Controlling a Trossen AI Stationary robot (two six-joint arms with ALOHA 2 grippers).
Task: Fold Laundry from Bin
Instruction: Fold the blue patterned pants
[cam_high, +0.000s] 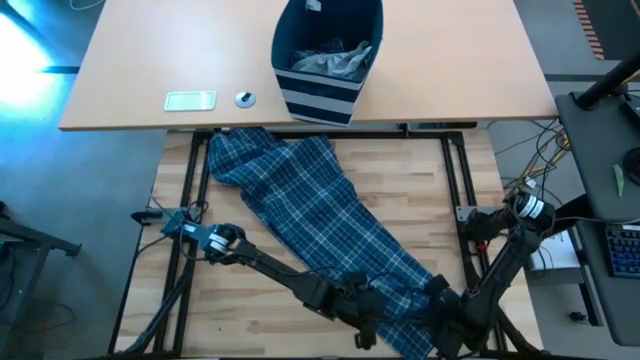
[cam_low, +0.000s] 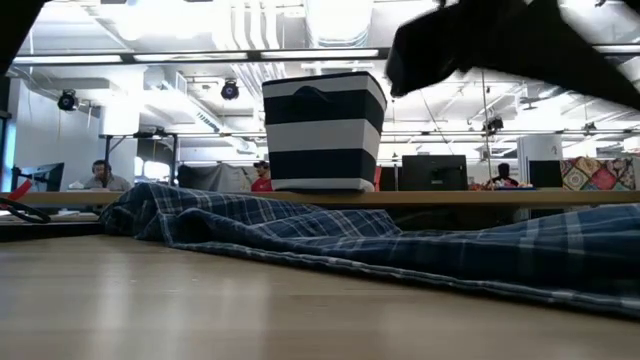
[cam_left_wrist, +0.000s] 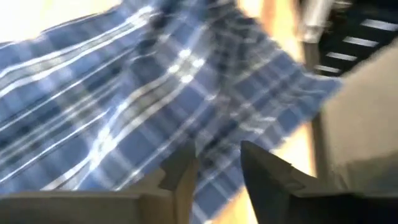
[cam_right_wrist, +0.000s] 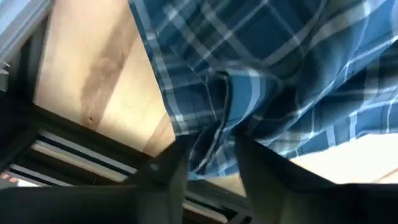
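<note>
The blue-and-white plaid trousers (cam_high: 300, 215) lie spread slantwise on the wooden table, from its far left to its near right, and show flat in the low view (cam_low: 400, 245). My left gripper (cam_high: 375, 312) (cam_left_wrist: 217, 171) stands open over their near end. Just to its right, my right gripper (cam_high: 438, 298) (cam_right_wrist: 211, 165) points steeply down, open, over the trousers' hemmed edge (cam_right_wrist: 205, 134). The navy striped bin (cam_high: 327, 60) (cam_low: 323, 130) stands on the far desk with grey laundry (cam_high: 335, 58) inside. My left gripper has plaid cloth (cam_left_wrist: 214, 134) showing in the gap between its fingers; whether they touch it I cannot tell. My right gripper has the trousers' folded hem (cam_right_wrist: 214, 118) just ahead of its parted fingers; whether they touch it I cannot tell.
A pale flat card (cam_high: 190, 100) and a small round object (cam_high: 245, 98) lie on the far desk left of the bin. Dark frame rails (cam_high: 455, 180) run along the table's sides. Bare wood (cam_high: 240, 290) lies left of the trousers. People sit in the room behind (cam_low: 100, 175).
</note>
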